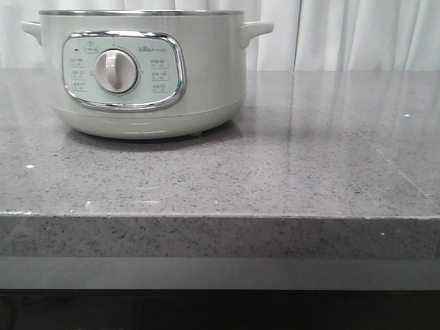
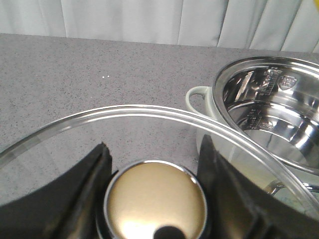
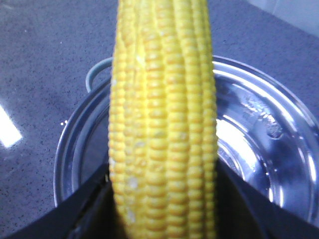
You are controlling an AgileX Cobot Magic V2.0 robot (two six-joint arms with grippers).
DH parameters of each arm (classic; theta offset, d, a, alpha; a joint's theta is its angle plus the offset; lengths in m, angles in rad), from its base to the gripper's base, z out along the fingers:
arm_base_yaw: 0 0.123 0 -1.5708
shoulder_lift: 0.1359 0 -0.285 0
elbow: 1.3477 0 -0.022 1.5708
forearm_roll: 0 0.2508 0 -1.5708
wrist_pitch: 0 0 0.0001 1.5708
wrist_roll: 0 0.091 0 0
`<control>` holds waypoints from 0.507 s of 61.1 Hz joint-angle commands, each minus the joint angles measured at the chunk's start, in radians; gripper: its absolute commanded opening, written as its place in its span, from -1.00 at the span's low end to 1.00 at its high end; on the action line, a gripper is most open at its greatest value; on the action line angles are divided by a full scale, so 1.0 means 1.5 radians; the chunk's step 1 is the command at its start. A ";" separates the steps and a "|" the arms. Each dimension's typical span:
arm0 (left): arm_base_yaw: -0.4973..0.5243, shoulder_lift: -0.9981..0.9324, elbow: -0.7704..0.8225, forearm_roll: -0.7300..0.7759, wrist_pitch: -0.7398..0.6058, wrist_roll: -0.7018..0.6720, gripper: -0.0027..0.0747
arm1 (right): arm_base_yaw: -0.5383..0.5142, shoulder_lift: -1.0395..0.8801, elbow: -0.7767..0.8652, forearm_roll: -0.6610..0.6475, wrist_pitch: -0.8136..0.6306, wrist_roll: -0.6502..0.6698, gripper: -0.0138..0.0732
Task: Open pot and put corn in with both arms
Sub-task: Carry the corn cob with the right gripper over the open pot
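Grey counter (image 1: 275, 172); corn (image 3: 162, 124) in right gripper (image 3: 162, 199) above pot (image 3: 259, 149).

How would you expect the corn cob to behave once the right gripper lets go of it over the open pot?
The corn looks stiff, so it probably drops whole without bending. Being round and tapered, it may roll on the pot's shiny steel base. Its bumpy kernels likely help the right gripper hold it.
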 commanded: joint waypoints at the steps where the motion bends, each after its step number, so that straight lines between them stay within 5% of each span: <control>1: 0.001 -0.008 -0.024 0.001 -0.097 -0.005 -0.25 | 0.001 -0.002 -0.048 -0.001 -0.016 -0.006 0.01; 31: 0.001 -0.008 -0.024 0.001 -0.097 -0.005 -0.25 | 0.001 0.072 -0.071 -0.074 0.036 -0.006 0.14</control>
